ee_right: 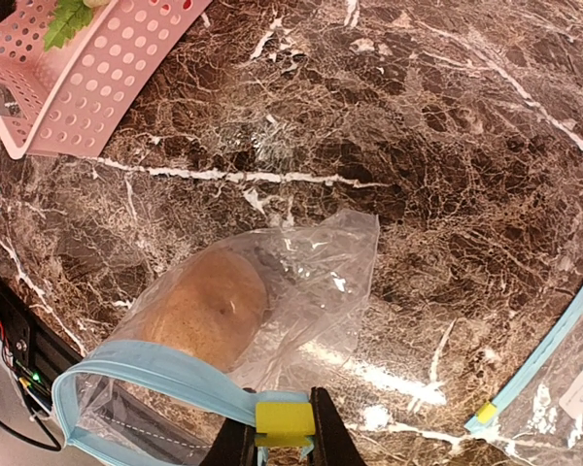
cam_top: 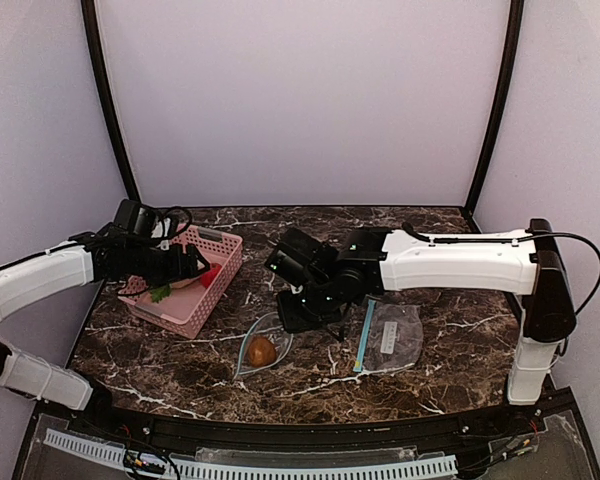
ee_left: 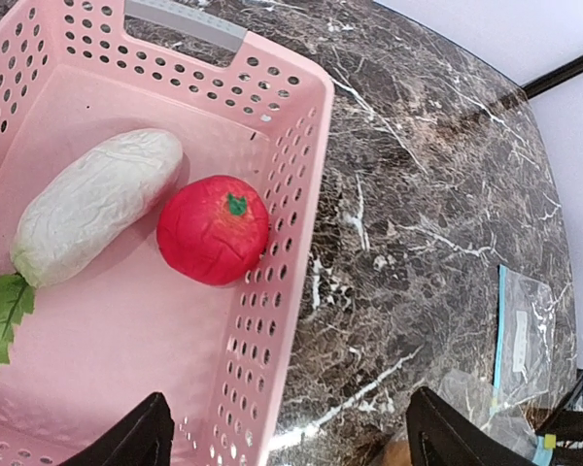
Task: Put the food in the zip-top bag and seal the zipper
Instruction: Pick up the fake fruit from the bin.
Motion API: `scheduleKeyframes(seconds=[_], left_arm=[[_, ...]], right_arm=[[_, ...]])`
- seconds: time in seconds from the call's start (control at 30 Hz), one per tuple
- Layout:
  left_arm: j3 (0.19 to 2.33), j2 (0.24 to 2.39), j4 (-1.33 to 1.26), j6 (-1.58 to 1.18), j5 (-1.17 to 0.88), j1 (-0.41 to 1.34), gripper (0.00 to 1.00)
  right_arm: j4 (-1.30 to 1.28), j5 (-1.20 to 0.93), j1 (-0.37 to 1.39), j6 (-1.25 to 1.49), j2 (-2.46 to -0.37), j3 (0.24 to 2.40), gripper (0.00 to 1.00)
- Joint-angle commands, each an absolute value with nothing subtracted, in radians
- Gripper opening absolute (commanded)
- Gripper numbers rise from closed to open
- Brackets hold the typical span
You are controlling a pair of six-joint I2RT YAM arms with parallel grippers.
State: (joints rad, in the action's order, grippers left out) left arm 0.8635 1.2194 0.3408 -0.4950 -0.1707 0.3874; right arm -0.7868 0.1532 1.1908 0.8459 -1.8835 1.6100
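Two pieces of toy food lie in the pink perforated plastic basket (ee_left: 268, 340) by the left edge of the dark marble worktop (cam_top: 460, 300): a red-pink ball (ee_left: 214, 229) against the wall facing the bag, and a whitish oblong piece (ee_left: 95, 206) just beside it, long axis slanting across the basket floor, with its green leafy top (ee_left: 2, 316) at its other end. The left gripper (ee_left: 288, 435) hangs above, fingers spread wide and empty, the ball just ahead between them; this arm is clearly nearer. The right gripper (ee_right: 284, 442) pinches the blue rim of a clear zip-top bag (ee_right: 311, 282) near the front edge, a brown-orange round potato (ee_right: 209, 306) already inside.
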Motion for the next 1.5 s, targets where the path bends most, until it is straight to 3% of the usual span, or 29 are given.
scheduleKeyframes(seconds=[0.0, 0.5, 1.1, 1.47], left_arm=[[0.854, 1.314, 0.24, -0.55, -0.222, 0.33, 0.82], [0.898, 1.575, 0.067, -0.629, -0.286, 0.259, 0.87], [0.922, 1.696, 0.005, -0.643, -0.294, 0.257, 0.87], [0.936, 1.717, 0.005, -0.626, -0.303, 0.255, 0.68]], right_arm=[[-0.779, 0.143, 1.186, 0.829, -1.919, 1.652, 0.0], [-0.78, 0.132, 1.18, 0.816, -1.936, 1.677, 0.0], [-0.78, 0.124, 1.165, 0.807, -1.937, 1.673, 0.0], [-0.78, 0.122, 1.161, 0.804, -1.939, 1.671, 0.0]])
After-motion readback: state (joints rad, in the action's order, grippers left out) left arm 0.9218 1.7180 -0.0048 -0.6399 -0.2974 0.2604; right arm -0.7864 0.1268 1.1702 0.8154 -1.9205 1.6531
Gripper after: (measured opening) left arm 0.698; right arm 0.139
